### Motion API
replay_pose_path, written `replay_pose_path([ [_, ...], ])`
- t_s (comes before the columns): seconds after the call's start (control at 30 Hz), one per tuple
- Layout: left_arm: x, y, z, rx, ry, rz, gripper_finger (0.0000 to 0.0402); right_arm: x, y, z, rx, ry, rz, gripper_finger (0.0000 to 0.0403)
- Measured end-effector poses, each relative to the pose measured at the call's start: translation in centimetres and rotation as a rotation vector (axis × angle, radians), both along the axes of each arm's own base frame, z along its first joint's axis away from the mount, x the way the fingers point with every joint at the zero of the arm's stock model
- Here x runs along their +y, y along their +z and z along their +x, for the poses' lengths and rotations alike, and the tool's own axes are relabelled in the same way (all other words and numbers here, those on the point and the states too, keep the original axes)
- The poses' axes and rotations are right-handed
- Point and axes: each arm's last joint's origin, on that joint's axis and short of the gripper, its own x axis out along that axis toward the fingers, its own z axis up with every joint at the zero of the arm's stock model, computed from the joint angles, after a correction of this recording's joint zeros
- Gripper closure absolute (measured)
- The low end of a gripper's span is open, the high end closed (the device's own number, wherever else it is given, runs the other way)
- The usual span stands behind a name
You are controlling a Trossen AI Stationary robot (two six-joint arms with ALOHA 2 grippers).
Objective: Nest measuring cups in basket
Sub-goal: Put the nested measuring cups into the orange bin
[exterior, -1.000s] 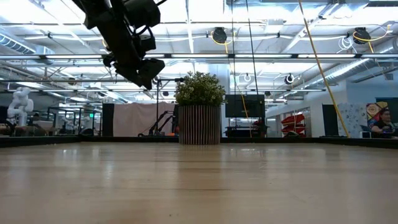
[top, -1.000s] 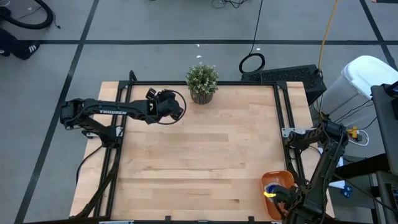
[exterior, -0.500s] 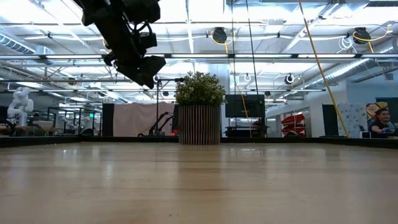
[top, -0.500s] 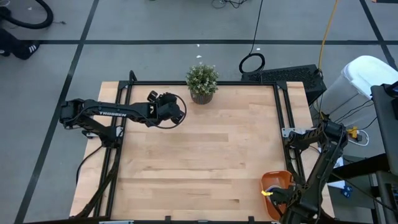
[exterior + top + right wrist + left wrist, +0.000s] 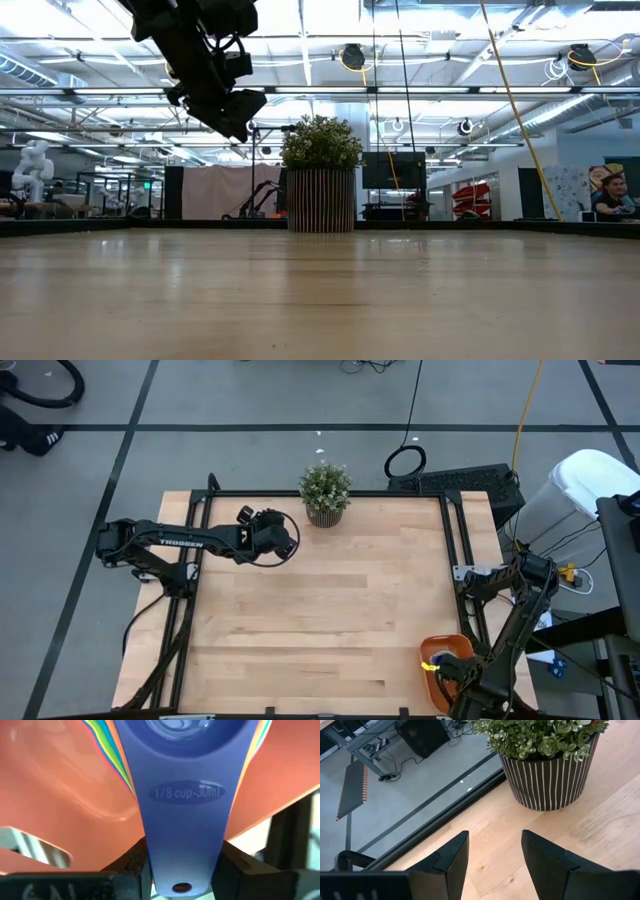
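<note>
At the table's near right corner, the shallow orange plastic rectangular basket point(image 5: 447, 652) is seen, standing wholly on the table, with the right gripper point(image 5: 452, 678) set over its near rim. In the right wrist view the gripper's two dark fingers point(image 5: 131, 865) are closed on the flat handle of a small blue plastic measuring cup point(image 5: 183, 805), marked as an eighth-cup. Beneath that handle the coloured edges of further plastic measuring cups point(image 5: 107, 747) are fanned out, apparently already stacked inside the basket; how many cannot be counted.

The cups are judged light, rigid and smooth, so likely slippery under the pads. The short flat handle is the sensible place to be gripped, across its width and near its end, as is done here; the round bowl offers nothing for a narrow pinch. Little force should be needed, though a stack so light could be dragged along if the cup is lifted carelessly.

Near the far edge, the left gripper point(image 5: 491, 862) is held above the wood with its fingers parted and nothing between them, just beside the small green potted plant in a striped pot point(image 5: 547, 762).
</note>
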Motion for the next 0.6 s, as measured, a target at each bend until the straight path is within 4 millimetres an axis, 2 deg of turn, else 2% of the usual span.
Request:
replay_pose_path([
  [0.33, -0.1, 0.0, 0.1, -0.010, -0.001, 0.001, 0.0215, 0.3, -0.1, 1.0, 0.037, -0.280, -0.020, 0.0277],
  [0.6, -0.4, 0.1, 0.2, -0.013, -0.013, 0.002, 0.0215, 0.2, -0.1, 1.7, 0.027, -0.417, -0.045, 0.0277],
])
